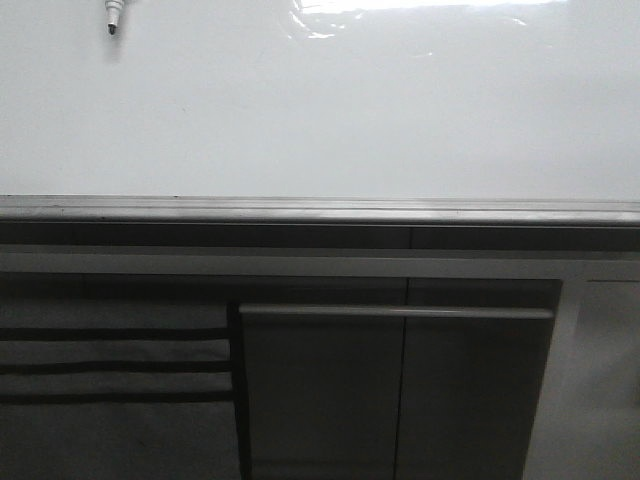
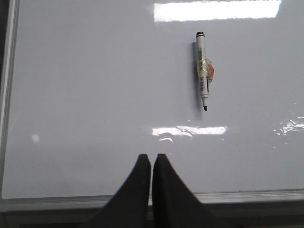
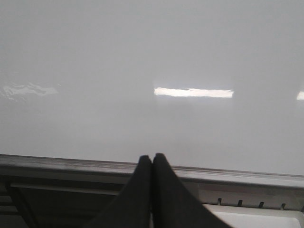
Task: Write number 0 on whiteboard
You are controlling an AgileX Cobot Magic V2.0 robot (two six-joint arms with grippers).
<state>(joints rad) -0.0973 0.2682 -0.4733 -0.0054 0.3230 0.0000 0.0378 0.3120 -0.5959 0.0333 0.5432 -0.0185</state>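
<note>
- Whiteboard [image 1: 330, 110]: we see it standing upright, glossy white with glare patches, its grey rail [image 1: 320, 210] along the lower edge; no writing shows on it.
- Marker [image 2: 203, 71]: we find it held upright on the board by a round red piece, uncapped, dark tip towards the rail; only the tip end shows at the front view's top left [image 1: 113, 17].
- Left hand [image 2: 151, 159]: fingers pressed together, gripping nothing, near the rail, well apart from the marker.
- Right hand [image 3: 152, 159]: likewise closed and empty, seemingly over the rail.
- Dark cabinet panels [image 1: 400, 390]: below the rail.
</note>
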